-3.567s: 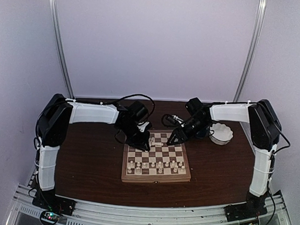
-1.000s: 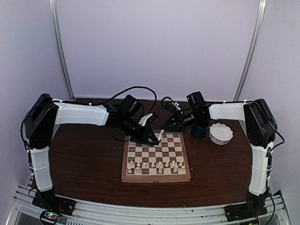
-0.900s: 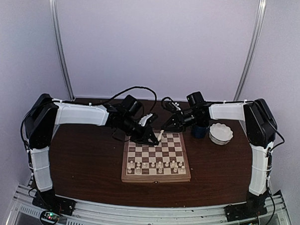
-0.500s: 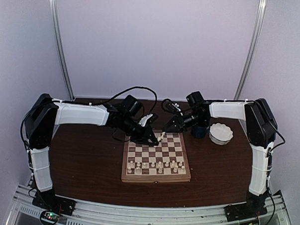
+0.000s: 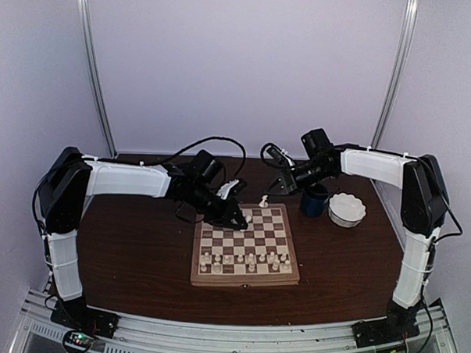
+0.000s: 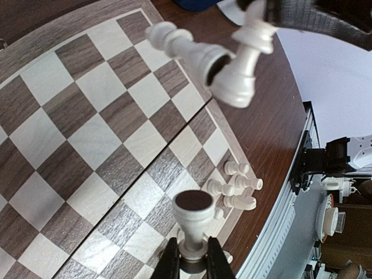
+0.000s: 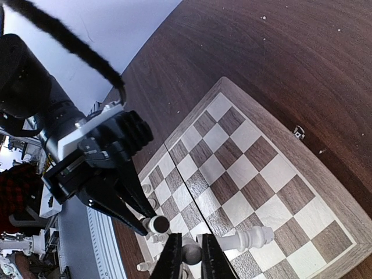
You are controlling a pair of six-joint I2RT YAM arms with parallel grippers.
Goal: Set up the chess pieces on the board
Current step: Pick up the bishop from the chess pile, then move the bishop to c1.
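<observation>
I am pinching one of the cream chess pieces, the left piece (image 6: pixel 193 218), in my left gripper (image 6: pixel 192 260). The jaws are sitting narrow around its slim end, its dark, felt-like base is showing at the free end, and it is hovering above the far-left part of the board (image 5: pixel 245 281). My right gripper (image 7: pixel 190 247) is clamping narrowly on the round head of the right piece (image 6: pixel 244 70), which is hanging above the board's far edge. Pawns are standing along the board's near rows.

I am judging these pieces to be light, rigid and smoothly turned. They are looking glossy enough to twist in a pinch and tall enough to topple. Taking hold at the narrow neck under the head is seeming safest to me. The board is looking like matte wood veneer, with a fold seam running across its middle.
</observation>
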